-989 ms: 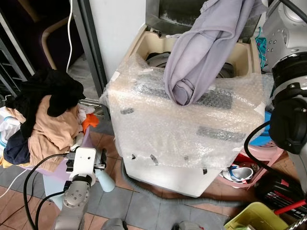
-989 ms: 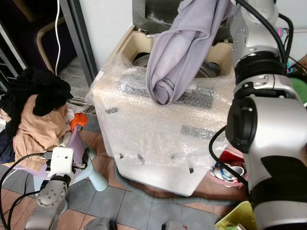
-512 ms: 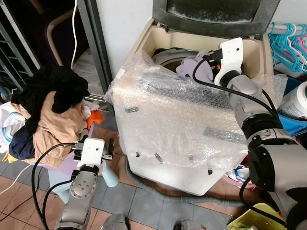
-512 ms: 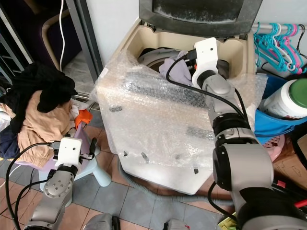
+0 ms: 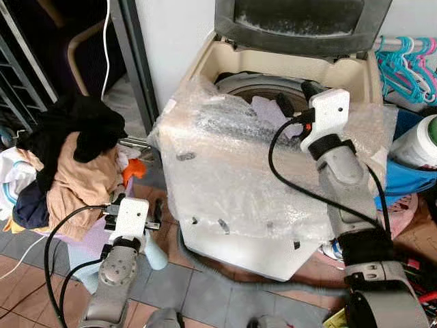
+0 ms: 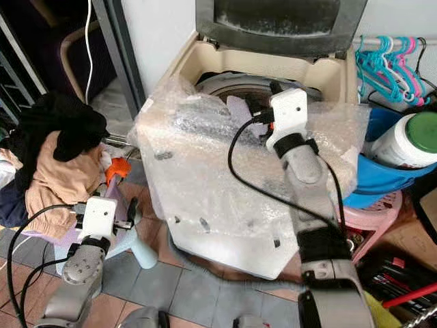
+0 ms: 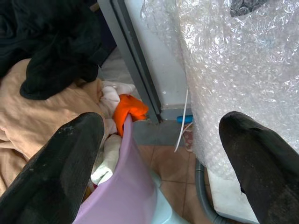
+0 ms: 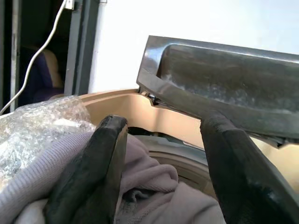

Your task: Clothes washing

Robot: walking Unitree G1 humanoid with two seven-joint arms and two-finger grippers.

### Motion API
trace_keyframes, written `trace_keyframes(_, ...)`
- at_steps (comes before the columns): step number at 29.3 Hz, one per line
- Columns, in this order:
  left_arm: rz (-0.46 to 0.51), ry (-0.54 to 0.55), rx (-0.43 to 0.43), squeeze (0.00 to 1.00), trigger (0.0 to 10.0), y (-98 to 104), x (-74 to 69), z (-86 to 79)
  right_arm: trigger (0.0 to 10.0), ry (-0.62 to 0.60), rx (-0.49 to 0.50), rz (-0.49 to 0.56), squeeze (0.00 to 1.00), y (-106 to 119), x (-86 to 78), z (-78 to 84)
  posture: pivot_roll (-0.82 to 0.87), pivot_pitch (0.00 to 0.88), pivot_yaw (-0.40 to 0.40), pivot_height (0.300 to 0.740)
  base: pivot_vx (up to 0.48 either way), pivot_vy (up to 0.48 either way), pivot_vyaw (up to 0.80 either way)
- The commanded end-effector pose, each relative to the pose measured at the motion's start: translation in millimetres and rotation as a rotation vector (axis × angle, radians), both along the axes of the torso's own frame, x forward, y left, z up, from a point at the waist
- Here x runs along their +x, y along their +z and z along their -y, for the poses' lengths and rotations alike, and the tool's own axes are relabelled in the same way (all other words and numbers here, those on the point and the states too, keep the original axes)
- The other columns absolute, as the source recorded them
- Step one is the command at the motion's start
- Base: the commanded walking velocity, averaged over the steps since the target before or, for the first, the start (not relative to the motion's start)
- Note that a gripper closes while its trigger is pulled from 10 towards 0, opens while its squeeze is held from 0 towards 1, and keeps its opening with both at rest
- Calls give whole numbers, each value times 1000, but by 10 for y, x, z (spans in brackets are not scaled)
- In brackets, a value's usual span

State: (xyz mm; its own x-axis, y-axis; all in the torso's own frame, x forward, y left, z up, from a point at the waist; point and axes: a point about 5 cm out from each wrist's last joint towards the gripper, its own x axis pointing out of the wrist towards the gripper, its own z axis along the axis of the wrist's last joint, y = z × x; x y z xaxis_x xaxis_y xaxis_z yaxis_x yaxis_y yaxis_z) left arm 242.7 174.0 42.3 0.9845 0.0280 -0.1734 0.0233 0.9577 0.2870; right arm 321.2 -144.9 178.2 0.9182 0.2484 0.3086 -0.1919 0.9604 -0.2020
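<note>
Tiled floor (image 5: pixel 205 301); washer (image 5: pixel 232 198) in bubble wrap, lid (image 5: pixel 300 24) up. Lilac garment (image 5: pixel 270 113) lies in drum. Our right gripper (image 5: pixel 295 97) above it, fingers apart, empty. Our left gripper (image 7: pixel 163 154) low beside clothes pile (image 5: pixel 68 157), fingers apart; basket (image 7: pixel 119 191) beneath, probably.

Washer drum opening (image 5: pixel 256 85) accessible from above; raised lid (image 5: pixel 300 24) blocks rear. Bubble wrap (image 5: pixel 232 171) covers front. Lavender garment (image 5: pixel 270 113) partly fills opening. Laundry pile (image 5: pixel 65 160) crowds left side.
</note>
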Motion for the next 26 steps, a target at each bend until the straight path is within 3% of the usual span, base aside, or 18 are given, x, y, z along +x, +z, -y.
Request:
trace_keyframes(1, -8, 17, 14, 0, 10000, 1, 5, -42, 10000, 9, -40, 73, 1000, 108, -175, -132, -64, 0, 50, 740, 0, 0, 0)
trace_keyframes(6, -14, 7, 12, 0, 10000, -5, 26, -28, 10000, -27, -66, 118, 1000, 202, -282, -173, -80, 0, 56, 740, 0, 0, 0)
trace_keyframes(7, -17, 0, 11, 0, 10000, -9, 31, -14, 10000, -78, -138, 174, 1000, 297, -270, -157, -85, 0, 58, 740, 0, 0, 0)
trace_keyframes(10, -19, -2, 11, 0, 10000, -13, 33, -3, 10000, -157, -214, 219, 1000, 379, -194, -88, -85, 0, 58, 740, 0, 0, 0)
trace_keyframes(13, -22, 0, 13, 0, 10000, -14, 40, 8, 10000, -302, -445, 320, 1000, 590, 14, 85, -74, 0, 54, 740, 0, 0, 0)
trace_keyframes(14, -22, 0, 13, 0, 10000, -14, 40, 8, 10000, -302, -445, 320, 1000, 590, 14, 85, -74, 0, 54, 740, 0, 0, 0)
trace_keyframes(15, -21, 4, 14, 0, 10000, -13, 38, 4, 10000, -349, -539, 362, 1000, 693, 99, 166, -70, 0, 51, 740, 0, 0, 0)
trace_keyframes(18, -20, 7, 15, 0, 10000, -13, 36, -1, 10000, -381, -604, 387, 1000, 753, 148, 220, -70, 0, 51, 740, 0, 0, 0)
trace_keyframes(20, -23, 17, 15, 0, 10000, -21, 32, -3, 10000, -411, -780, 247, 1000, 614, 350, 425, -63, 0, 42, 740, 0, 0, 0)
trace_keyframes(23, -24, 18, 15, 0, 10000, -22, 33, -1, 10000, -399, -862, 182, 1000, 514, 407, 480, -60, 0, 38, 740, 0, 0, 0)
trace_keyframes(24, -24, 19, 14, 0, 10000, -23, 35, -1, 10000, -371, -866, 139, 1000, 449, 426, 490, -62, 0, 37, 740, 0, 0, 0)
trace_keyframes(26, -27, 19, 13, 0, 10000, -26, 41, 2, 10000, -314, -977, 1, 1000, 211, 455, 546, -66, 0, 39, 740, 0, 0, 0)
